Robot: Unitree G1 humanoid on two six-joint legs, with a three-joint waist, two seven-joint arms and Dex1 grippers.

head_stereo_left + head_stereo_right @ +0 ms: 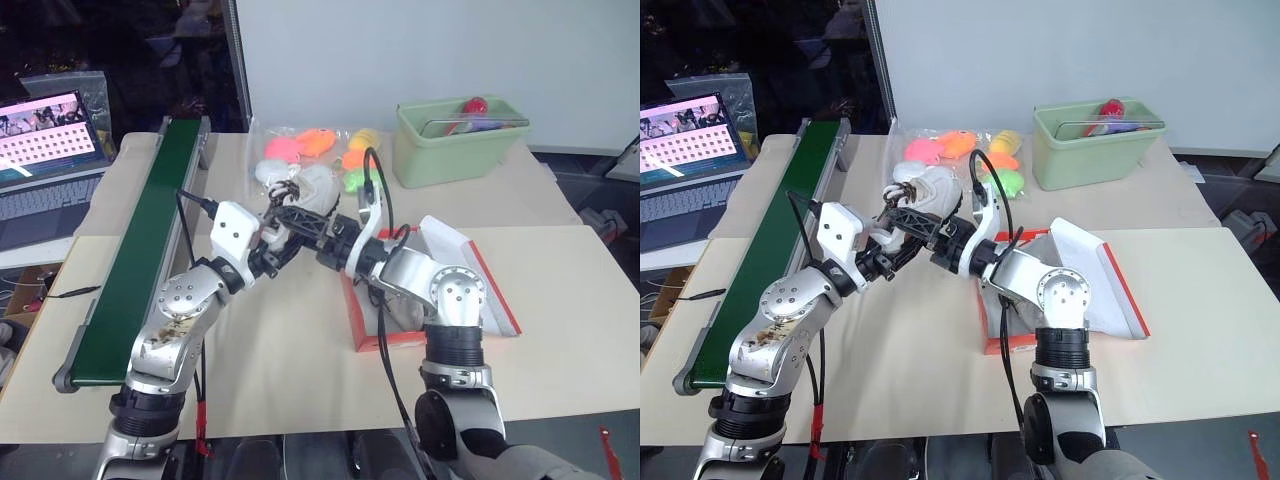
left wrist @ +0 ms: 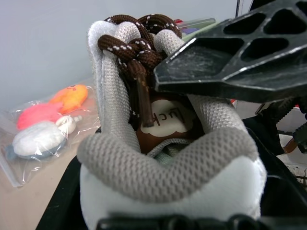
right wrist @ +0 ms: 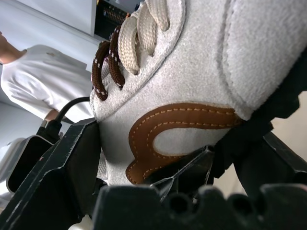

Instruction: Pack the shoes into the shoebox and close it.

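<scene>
Item in hand: one small cream mesh-and-suede shoe (image 1: 930, 188) with dark brown laces, held in the air just left of the orange-red cardboard shoebox (image 1: 372, 335). Your left gripper (image 1: 902, 222) has its jaws clamped on the shoe's heel end. Your right gripper (image 1: 945, 240) has one finger over the shoe's top opening and the other on its sole side; I cannot tell whether those jaws press it. The shoebox lies open on the tan tabletop (image 1: 280, 340), white lid (image 1: 450, 243) raised. Packing looks about half done: this shoe is not yet inside, the box interior is mostly hidden, closing remains.
</scene>
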